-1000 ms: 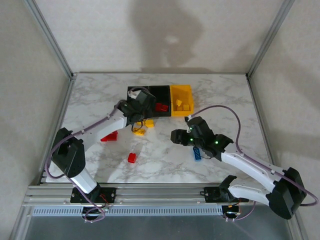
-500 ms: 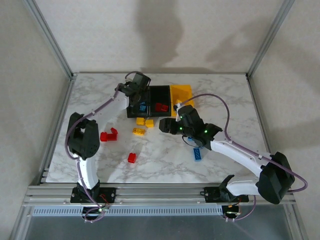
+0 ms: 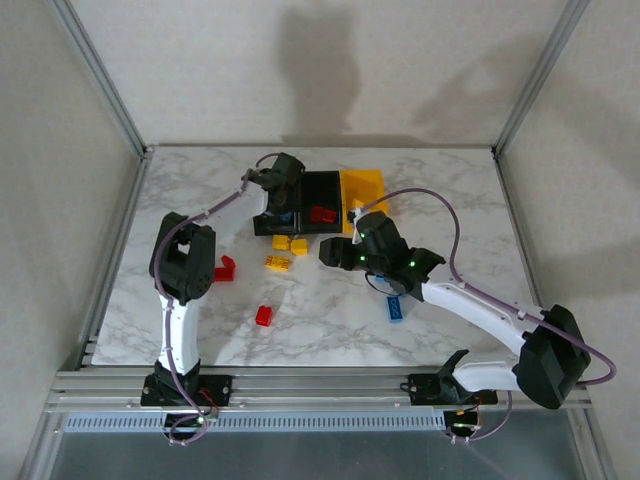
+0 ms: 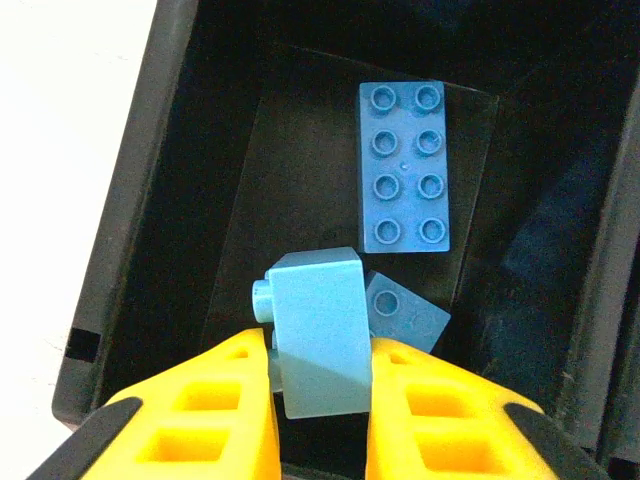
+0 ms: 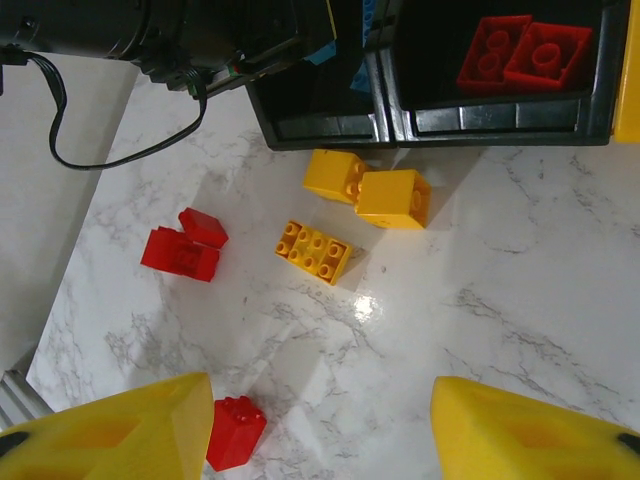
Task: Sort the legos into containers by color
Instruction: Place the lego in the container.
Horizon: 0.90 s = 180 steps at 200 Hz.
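My left gripper (image 4: 320, 400) is shut on a light blue lego (image 4: 318, 340), held above the left black bin (image 4: 150, 200). A blue eight-stud lego (image 4: 405, 165) and another blue one (image 4: 408, 312) lie inside that bin. From above, my left gripper (image 3: 281, 182) hangs over the left black bin (image 3: 262, 226), beside the middle black bin (image 3: 322, 230) and the yellow bin (image 3: 366, 187). My right gripper (image 5: 320, 440) is open over bare table, with a red lego (image 5: 235, 432) by its left finger. Ahead of it lie yellow legos (image 5: 393, 197) and a flat yellow one (image 5: 314, 251).
Two red legos (image 5: 185, 245) lie to the left on the marble table (image 3: 450, 210). Red legos (image 5: 520, 55) sit in the middle black bin. A blue lego (image 3: 395, 307) lies on the table under my right arm. My left arm's body (image 5: 200, 35) crosses near the bins' front edge.
My left gripper moved from the yellow legos in front of the bins to above the left black bin. My right gripper shifted left and farther out, then held still.
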{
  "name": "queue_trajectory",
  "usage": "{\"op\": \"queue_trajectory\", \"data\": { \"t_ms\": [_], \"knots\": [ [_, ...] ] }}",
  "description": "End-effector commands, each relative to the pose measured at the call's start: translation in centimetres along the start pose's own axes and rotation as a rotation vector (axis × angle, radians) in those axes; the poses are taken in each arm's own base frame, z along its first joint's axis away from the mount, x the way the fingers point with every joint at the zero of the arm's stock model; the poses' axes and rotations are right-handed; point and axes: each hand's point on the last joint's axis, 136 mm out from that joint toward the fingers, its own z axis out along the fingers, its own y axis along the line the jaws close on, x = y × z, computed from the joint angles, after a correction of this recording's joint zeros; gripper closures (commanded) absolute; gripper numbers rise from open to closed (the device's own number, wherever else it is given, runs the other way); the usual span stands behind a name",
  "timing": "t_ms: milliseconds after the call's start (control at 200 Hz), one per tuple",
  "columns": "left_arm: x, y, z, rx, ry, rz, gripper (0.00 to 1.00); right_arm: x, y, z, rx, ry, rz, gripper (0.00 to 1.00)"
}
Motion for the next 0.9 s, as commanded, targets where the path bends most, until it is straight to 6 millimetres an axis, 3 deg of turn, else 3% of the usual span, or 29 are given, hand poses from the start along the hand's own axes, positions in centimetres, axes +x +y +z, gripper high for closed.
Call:
{"op": "queue_trajectory", "data": {
  "t_ms": [0,215,360,541,721,896],
  "knots": [
    [0.7,1.2,0.6,-0.06,0.017,0.028,0.72,0.1,0.0,-0.8,0.008,-0.014,-0.015,0.41],
    [0.0,0.7,-0.5,-0.029,-0.002,0.016,0.51,-0.2,-0.2,-1.5,0.029,-0.025,-0.007,0.41],
    [-0.7,0.4,-1.8,-0.002,-0.011,0.015,0.47,-0.4,-0.4,-2.3,0.043,-0.042,0.0,0.4],
    [-1.5,-0.9,-5.5,0.094,-0.042,0.016,0.44,-0.3,-1.5,-3.3,0.099,-0.052,0.017,0.39],
    [0.4,-2.2,-8.4,0.21,-0.024,0.026,0.43,-0.3,-2.6,-4.6,0.146,-0.061,0.063,0.38],
    [4.0,-3.3,-11.4,0.294,-0.013,0.058,0.43,-0.5,-4.3,-5.9,0.225,-0.071,0.103,0.37]
  ]
}}
